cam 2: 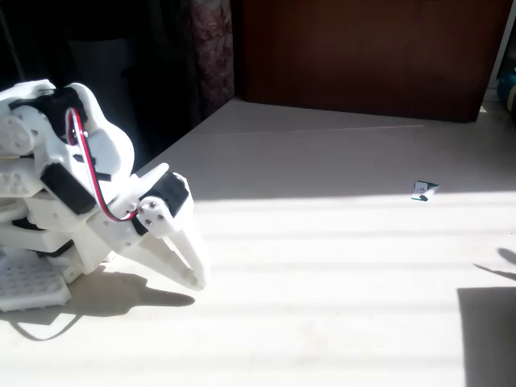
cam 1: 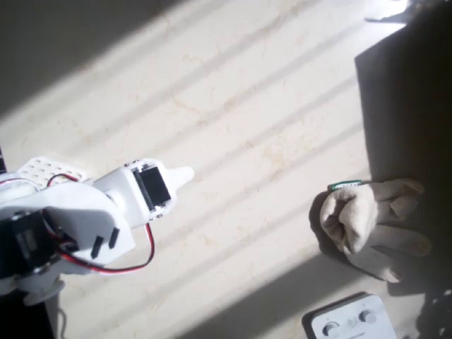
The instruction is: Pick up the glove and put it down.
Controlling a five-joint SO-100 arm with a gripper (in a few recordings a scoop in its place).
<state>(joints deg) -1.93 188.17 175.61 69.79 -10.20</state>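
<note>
Glove [cam 1: 371, 219] away from unreadable card [cam 1: 345, 186]

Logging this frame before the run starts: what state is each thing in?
gripper: shut, holding nothing, far from the glove
glove: crumpled on the table, untouched
green-and-white card: lying at the shadow's edge
white box: flat, knobs facing up

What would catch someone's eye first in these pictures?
Probably the white arm folded low at the left, its gripper pointing down near the sunlit, striped table. Next, the cream glove crumpled at the right edge in the overhead view, a small green-and-white card lying well away from it.
</note>
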